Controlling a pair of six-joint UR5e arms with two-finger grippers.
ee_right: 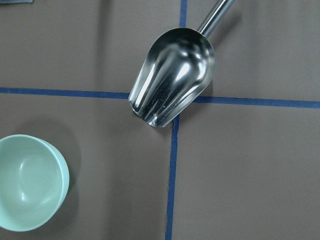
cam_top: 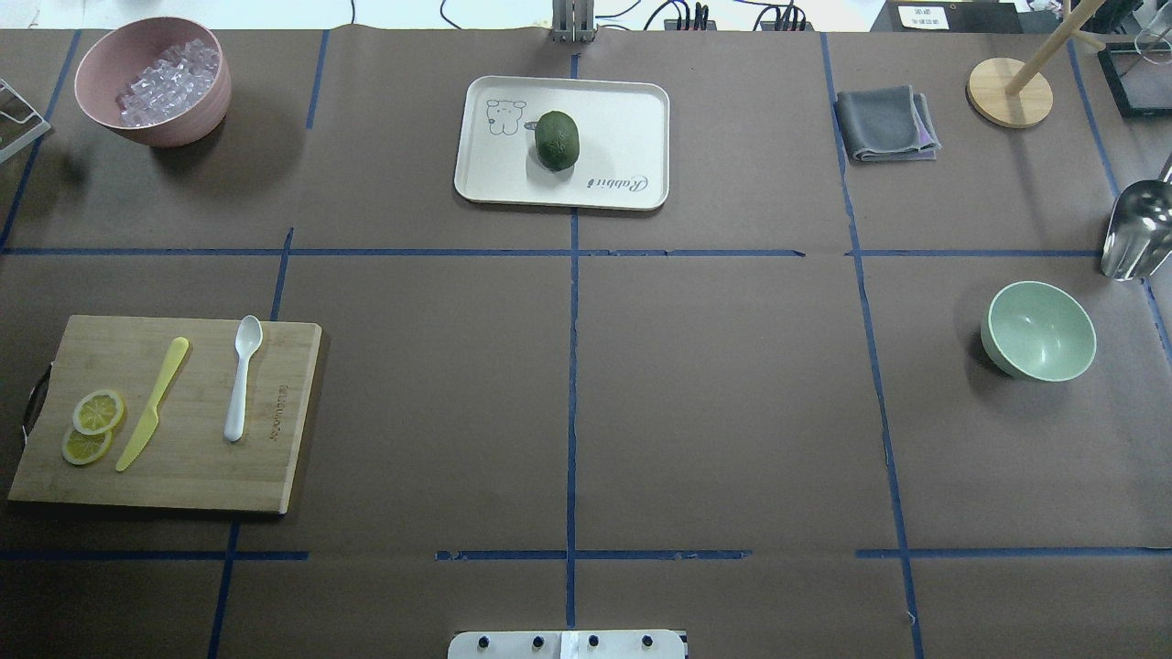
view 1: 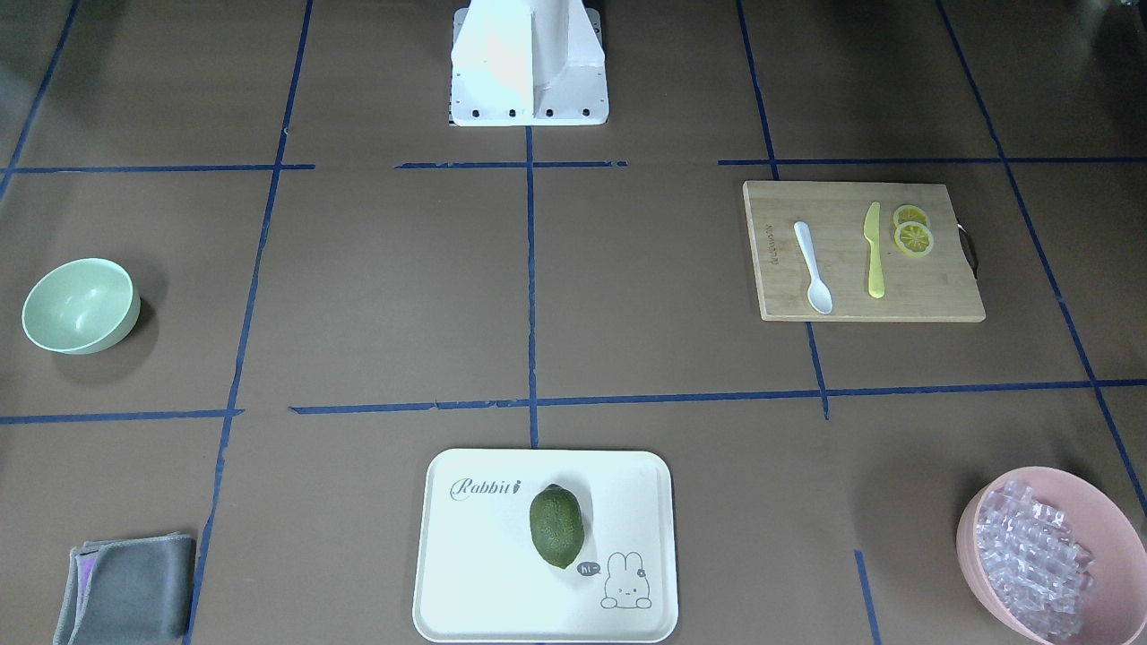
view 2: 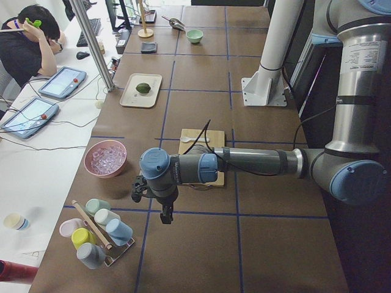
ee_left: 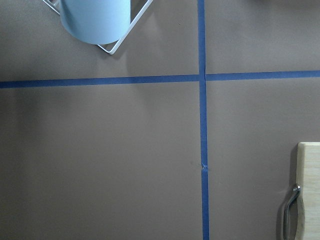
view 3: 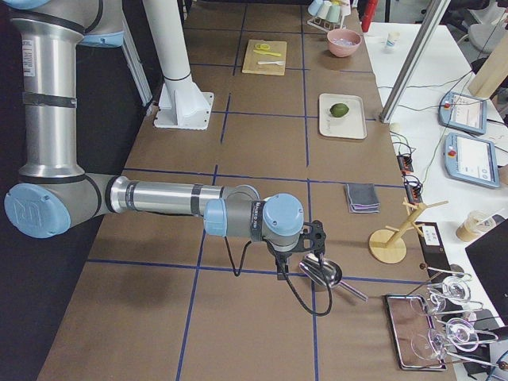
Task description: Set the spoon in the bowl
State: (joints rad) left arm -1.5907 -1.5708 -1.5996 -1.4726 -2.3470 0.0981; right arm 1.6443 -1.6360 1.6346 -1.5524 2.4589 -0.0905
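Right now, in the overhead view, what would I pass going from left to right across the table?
lemon slices → yellow knife → spoon → white tray with a green fruit on it → grey cloth → bowl → metal scoop

We see the small white plastic spoon (cam_top: pixel 242 377) on the rectangular bamboo board (cam_top: pixel 201 467), right of the yellow plastic knife (cam_top: pixel 151 405); the mint-green round bowl (cam_top: pixel 1038 331) stands far right of the board.
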